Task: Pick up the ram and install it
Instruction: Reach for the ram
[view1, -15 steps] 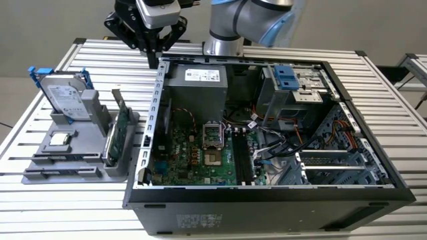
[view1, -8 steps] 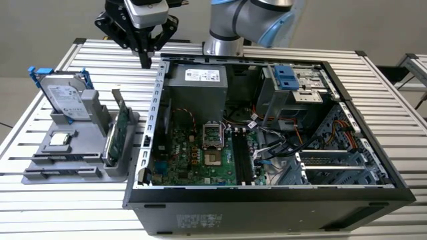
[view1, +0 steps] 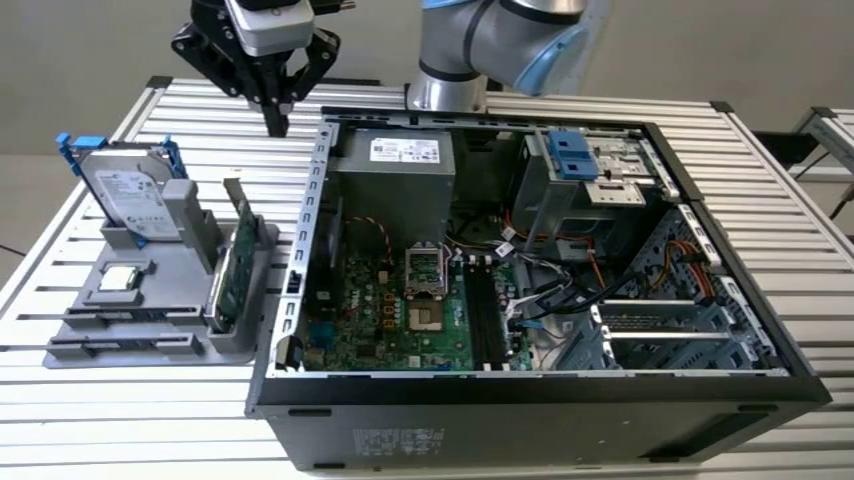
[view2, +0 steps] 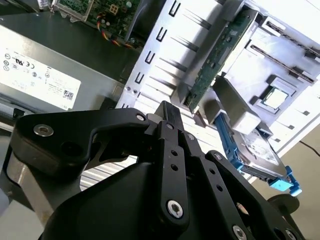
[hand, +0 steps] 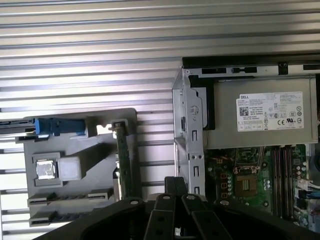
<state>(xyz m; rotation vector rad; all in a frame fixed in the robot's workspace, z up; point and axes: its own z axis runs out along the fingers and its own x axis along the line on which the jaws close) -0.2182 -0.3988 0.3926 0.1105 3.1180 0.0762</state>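
Observation:
The ram looks to be the thin dark stick (view1: 127, 317) standing edge-on in a slot of the grey holder (view1: 94, 352), on the exterior view's left. A second such stick (view1: 118, 347) sits in the slot beside it. Both sticks (view2: 280, 31) cross the holder's far end in the second wrist view. My gripper (view1: 276, 118) hangs shut and empty over the slatted table behind the holder, beside the case's rear corner. Its black fingers (view2: 170, 117) are pressed together, and they rise from the first wrist view's edge (hand: 175, 184). The motherboard's black slots (view1: 483, 320) lie inside the open computer case (view1: 534, 395).
The holder also carries an upright silver hard drive with a blue bracket (view1: 131, 195), a green circuit card (view1: 230, 270) on edge and a small square chip (view1: 123, 278). The case holds a grey power supply (view1: 396, 170), a drive cage (view1: 587, 165) and loose cables (view1: 561, 290).

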